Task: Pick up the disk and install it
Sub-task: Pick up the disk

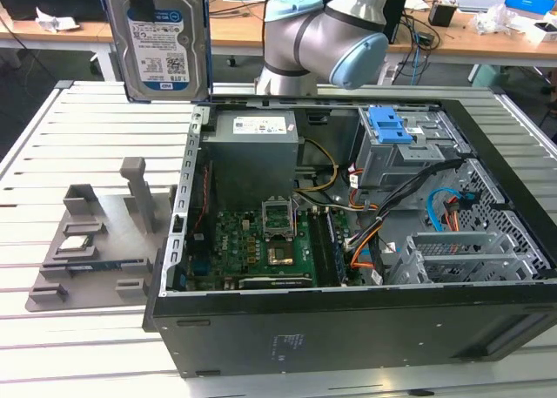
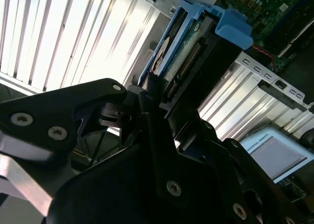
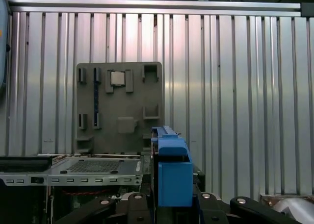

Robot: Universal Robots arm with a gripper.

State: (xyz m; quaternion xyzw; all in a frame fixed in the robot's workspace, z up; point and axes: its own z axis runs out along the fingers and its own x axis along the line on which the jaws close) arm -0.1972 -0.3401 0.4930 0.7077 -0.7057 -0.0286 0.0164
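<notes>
The gripper (image 3: 170,207) is clamped on the disk (image 1: 165,45), with one finger on each side of its upper end. The disk hangs upright in the air, clear of the table (image 1: 87,346), above and just outside the far corner of the case (image 1: 365,328) on the exterior view's left. Its label faces the exterior camera, and its blue rails (image 1: 207,41) run down its long edges. The case lies open, with a grey drive cage (image 1: 389,167) carrying a blue latch at its far side, well apart from the disk. A grey fixture plate (image 1: 87,250) lies on the table beside the case. Judged by its look, the disk is a rigid metal body, dense for its size, with smooth faces that offer little friction. It does not bend, so a firm pinch on the flat metal is appropriate. The plastic rails are likely to flex and are poor surfaces to squeeze. The connector (image 2: 189,62) is seen in the second wrist view on the end nearest the gripper and should carry no load. Most of the mass hangs below the hold, so the disk may swing or slip under a sudden move. The unit is probably sensitive to shock, so avoid knocks against the case.
</notes>
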